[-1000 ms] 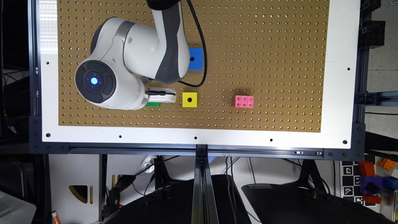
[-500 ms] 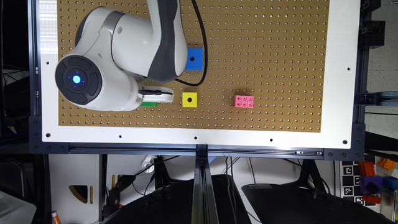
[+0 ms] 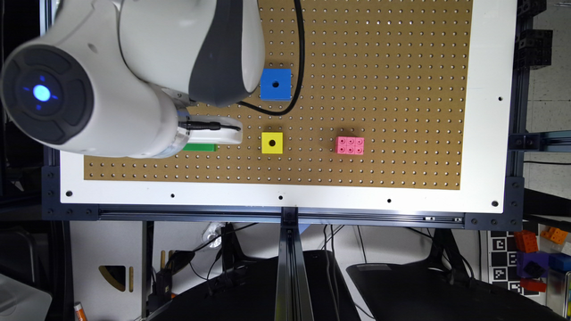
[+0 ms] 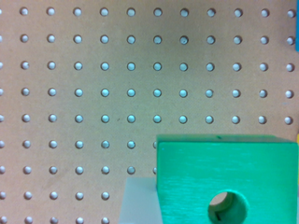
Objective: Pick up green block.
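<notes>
Green block [image 4: 224, 179] close under the wrist camera, round hole in its top face, a pale finger [image 4: 138, 200] against one side. Seen from the exterior camera as a thin green strip [image 3: 199, 147] poking out from beneath the white gripper [image 3: 209, 133], held above the brown pegboard [image 3: 379, 67], just beside the yellow cube [image 3: 272, 142] on the exterior view's left. Lifted clear of the board. Claw opening: clamped on the block. Blue cube [image 3: 275, 84] above the yellow cube in the exterior view; pink brick [image 3: 349, 145] to the yellow cube's right, well apart.
</notes>
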You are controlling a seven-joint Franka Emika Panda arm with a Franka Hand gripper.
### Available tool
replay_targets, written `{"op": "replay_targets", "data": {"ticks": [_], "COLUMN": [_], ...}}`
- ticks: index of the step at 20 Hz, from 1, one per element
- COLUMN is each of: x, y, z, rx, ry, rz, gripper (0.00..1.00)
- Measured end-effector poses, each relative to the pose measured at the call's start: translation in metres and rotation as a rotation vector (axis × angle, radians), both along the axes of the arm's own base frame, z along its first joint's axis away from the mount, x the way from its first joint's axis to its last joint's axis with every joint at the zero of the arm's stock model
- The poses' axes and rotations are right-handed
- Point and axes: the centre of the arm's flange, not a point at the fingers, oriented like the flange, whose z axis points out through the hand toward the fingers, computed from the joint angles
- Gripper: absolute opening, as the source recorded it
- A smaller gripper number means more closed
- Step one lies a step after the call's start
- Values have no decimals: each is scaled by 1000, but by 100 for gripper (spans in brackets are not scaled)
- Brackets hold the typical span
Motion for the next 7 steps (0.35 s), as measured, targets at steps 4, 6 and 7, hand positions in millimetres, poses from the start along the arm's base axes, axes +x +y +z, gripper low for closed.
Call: {"op": "replay_targets", "data": {"ticks": [4,6,7], "x": [-2,-2,-2], "y": [0,0,0], "z": [10,10,10], "rx": [-1,-1,-1], "ry": [-1,0,0], "rz": [0,0,0], "gripper": [0,0,0]}}
